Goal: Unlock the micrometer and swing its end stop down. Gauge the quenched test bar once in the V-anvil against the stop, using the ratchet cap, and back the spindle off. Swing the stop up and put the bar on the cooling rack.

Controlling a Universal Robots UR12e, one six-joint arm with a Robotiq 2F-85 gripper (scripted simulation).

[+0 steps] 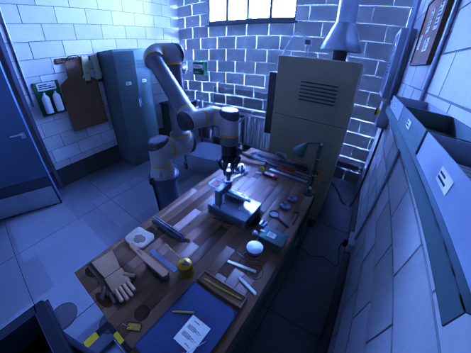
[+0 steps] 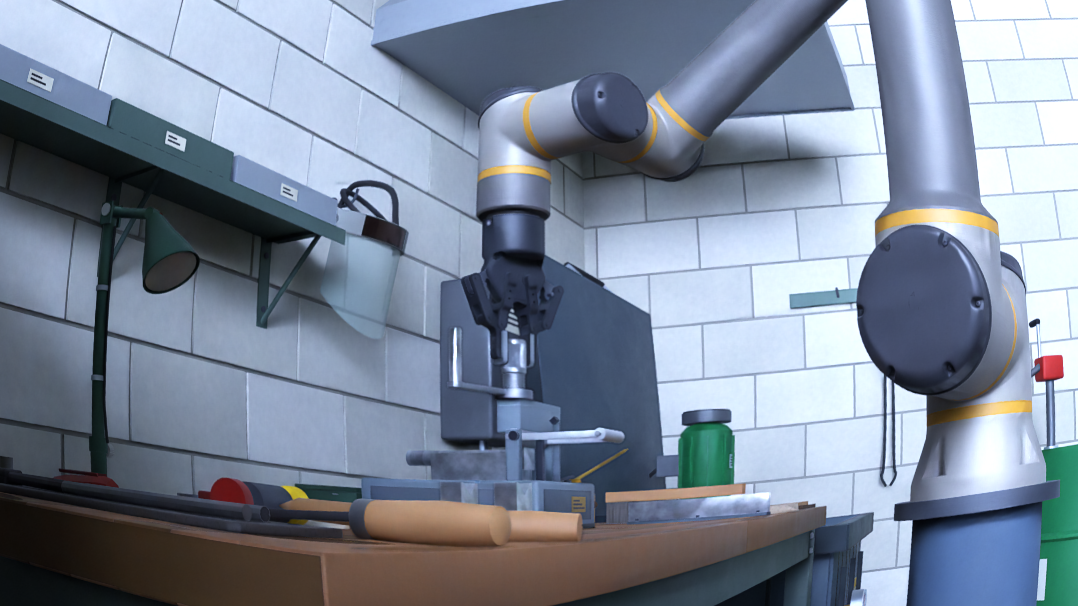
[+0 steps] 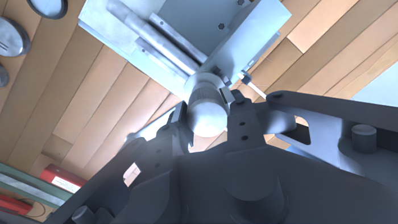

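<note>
The micrometer's spindle below the ratchet cap [image 3: 207, 113] is hidden by the cap itself in the wrist camera. The micrometer stand [image 1: 233, 203] sits mid-bench, its grey base under an upright column. The test bar [image 3: 153, 35] lies along the V-anvil on the base; from the second side camera it shows as a dull grey rod [image 2: 445, 457]. A pale lever [image 2: 573, 436] sticks out level from the column to the right. My gripper [image 2: 514, 348] comes straight down onto the column's top and stands open around the knurled ratchet cap [image 2: 515, 354].
Behind the stand rise a tan cabinet [image 1: 314, 110] and a green desk lamp [image 1: 309, 152]. Wooden-handled tools [image 2: 452, 521] and files lie at the bench's far end, a green jar [image 2: 705, 448] beyond. Magnifier, discs and a small teal box [image 1: 272, 238] sit right of the stand.
</note>
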